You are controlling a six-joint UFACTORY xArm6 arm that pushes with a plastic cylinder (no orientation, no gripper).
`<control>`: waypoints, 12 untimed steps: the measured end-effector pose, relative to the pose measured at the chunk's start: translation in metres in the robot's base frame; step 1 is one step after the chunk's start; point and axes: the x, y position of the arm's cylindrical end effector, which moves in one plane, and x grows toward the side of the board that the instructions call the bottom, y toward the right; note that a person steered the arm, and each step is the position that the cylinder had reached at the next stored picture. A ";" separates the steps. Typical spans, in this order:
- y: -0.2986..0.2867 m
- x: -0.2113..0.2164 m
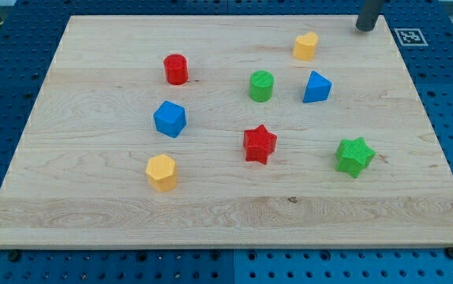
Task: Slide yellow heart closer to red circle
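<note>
Yellow hexagon [162, 172] nearest | my tip [365, 28] top right, touching nothing, right of yellow heart [305, 46] | red circle [176, 69] left

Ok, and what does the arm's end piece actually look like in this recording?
Only a short stretch of it shows at the view's top right: a straight, dark grey to black cylindrical rod, plain and matte. My tip ends bluntly near the wooden board's top right corner, right of the yellow heart. No cables, markings or labels are visible on it; the rest of the arm is out of frame.
</note>
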 end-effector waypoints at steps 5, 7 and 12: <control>-0.030 0.041; -0.062 0.056; -0.189 0.057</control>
